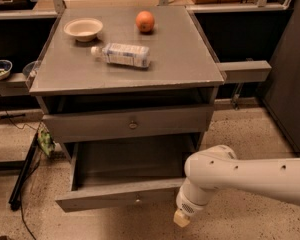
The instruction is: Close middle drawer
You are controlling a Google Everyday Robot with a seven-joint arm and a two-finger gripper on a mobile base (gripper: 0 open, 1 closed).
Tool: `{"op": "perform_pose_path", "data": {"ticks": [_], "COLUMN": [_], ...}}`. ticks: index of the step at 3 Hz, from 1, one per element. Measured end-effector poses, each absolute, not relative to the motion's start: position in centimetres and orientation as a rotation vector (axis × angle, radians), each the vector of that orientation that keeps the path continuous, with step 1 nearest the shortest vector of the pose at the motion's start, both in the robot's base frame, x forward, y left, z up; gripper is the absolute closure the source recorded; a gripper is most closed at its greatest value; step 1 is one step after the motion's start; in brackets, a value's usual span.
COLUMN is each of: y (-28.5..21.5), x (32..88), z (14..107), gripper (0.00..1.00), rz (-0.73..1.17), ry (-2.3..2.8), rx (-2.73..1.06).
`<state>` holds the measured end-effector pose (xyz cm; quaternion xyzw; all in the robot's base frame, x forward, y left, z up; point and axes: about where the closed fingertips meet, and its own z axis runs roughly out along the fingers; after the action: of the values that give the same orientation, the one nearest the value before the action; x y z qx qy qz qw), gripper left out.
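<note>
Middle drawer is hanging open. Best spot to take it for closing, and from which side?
Take the middle drawer at its front panel's small central knob, coming straight from the front: the panel is flat and faces outward, so centred contact should push it in square. The gripper sits low by the panel's right end.

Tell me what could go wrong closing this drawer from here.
The hand sits low at the right end of the middle drawer front, far from its knob: an off-centre push may skew and jam it, or slip beneath. A hard shove might roll the bottle lying on top.
</note>
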<state>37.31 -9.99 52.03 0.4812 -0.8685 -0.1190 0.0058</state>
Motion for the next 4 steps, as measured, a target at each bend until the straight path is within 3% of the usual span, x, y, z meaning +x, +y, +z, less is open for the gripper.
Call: {"op": "perform_pose_path", "data": {"ticks": [1,2,4], "y": [-9.6,-9.2,-9.0], "x": [38.5,43.8,43.6], "z": [49.3,43.3,42.8], "gripper": [1.0,1.0,1.0], "rz": [-0.409,-0.474,-0.502], "ry": [-2.768,-2.828,-2.839], "rx": [1.475,1.456,1.434]}}
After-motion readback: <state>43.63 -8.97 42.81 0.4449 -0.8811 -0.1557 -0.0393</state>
